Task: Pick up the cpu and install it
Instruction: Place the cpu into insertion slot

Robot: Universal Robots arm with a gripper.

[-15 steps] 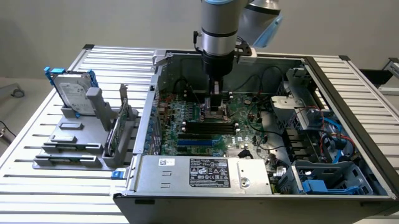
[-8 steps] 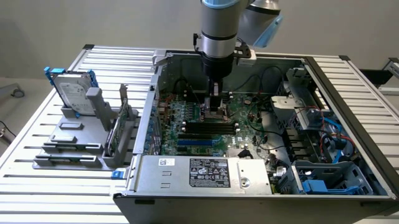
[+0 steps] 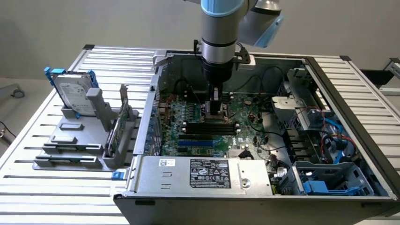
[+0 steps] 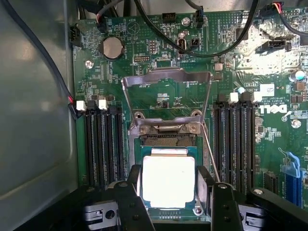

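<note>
Slatted table [image 3: 62, 201] carries the open computer case [image 3: 350, 108]. In the exterior view a hard drive [image 3: 72, 93] stands in its rack at about nine o'clock from the case. The arm [image 3: 218, 28] reaches down into the case from twelve o'clock, and the gripper [image 3: 216, 105] hangs low over the motherboard [image 4: 144, 57].

In the wrist view the load plate [image 4: 166, 77] is folded up and open. The socket [image 4: 166, 140] lies between two banks of memory slots [image 4: 103, 144]. The cpu [image 4: 168, 180] is directly over the socket, square to its frame. The two fingers [image 4: 134, 190] stand wide and press against two opposite edges of the cpu, so we judge that it is held. We cannot tell if it already rests in the socket or hangs just above it.

We think the step in hand is seating the chip. To do it well, we would keep the cpu level, match its corners to the frame and bring it straight down without any sliding, because the contacts below bend easily. The thin lever [image 4: 209, 149] runs just beside one finger, so we would keep clear of it.
</note>
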